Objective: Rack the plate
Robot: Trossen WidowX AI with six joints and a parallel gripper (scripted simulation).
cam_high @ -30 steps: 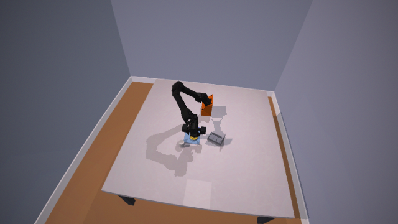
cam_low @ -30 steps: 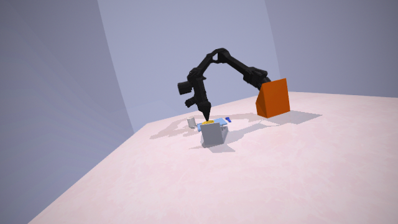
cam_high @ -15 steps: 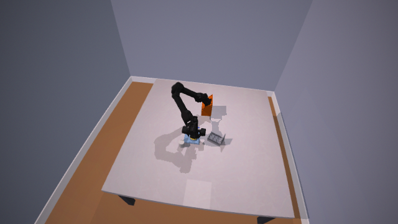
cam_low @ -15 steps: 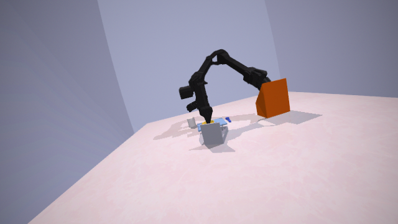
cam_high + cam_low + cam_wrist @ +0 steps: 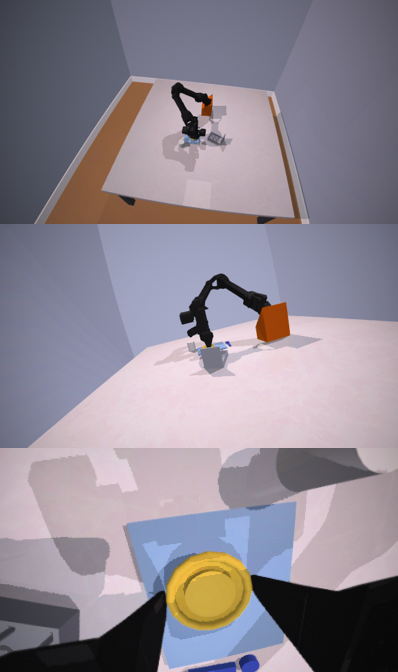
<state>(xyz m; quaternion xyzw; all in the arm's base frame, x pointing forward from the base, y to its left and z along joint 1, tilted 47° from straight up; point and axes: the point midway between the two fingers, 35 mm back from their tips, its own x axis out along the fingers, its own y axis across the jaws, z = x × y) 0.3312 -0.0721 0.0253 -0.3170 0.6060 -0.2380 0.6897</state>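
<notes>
The yellow round plate [image 5: 205, 346] [image 5: 210, 593] lies flat over the blue square [image 5: 188, 139] [image 5: 221, 345] [image 5: 270, 530]; in the top view the arm hides most of it. My gripper [image 5: 208, 587] points down over the plate, its fingers spread wide and one fingertip at each side of the rim. The tips look very close to the rim; whether they touch it I cannot tell. The gripper is open. The grey dish rack [image 5: 214, 142] [image 5: 40, 608] stands beside the blue square, with short rails inside. No plate shows in the part of the rack in view.
A pale cylinder [image 5: 181, 143] [image 5: 191, 346] [image 5: 325, 470] stands close to the blue square. A small dark blue object [image 5: 228, 343] [image 5: 215, 668] lies at the opposite side. A grey upright panel [image 5: 212, 358] stands at the rack's end. The orange block [image 5: 206, 109] [image 5: 277, 322] is at the arm's base.
</notes>
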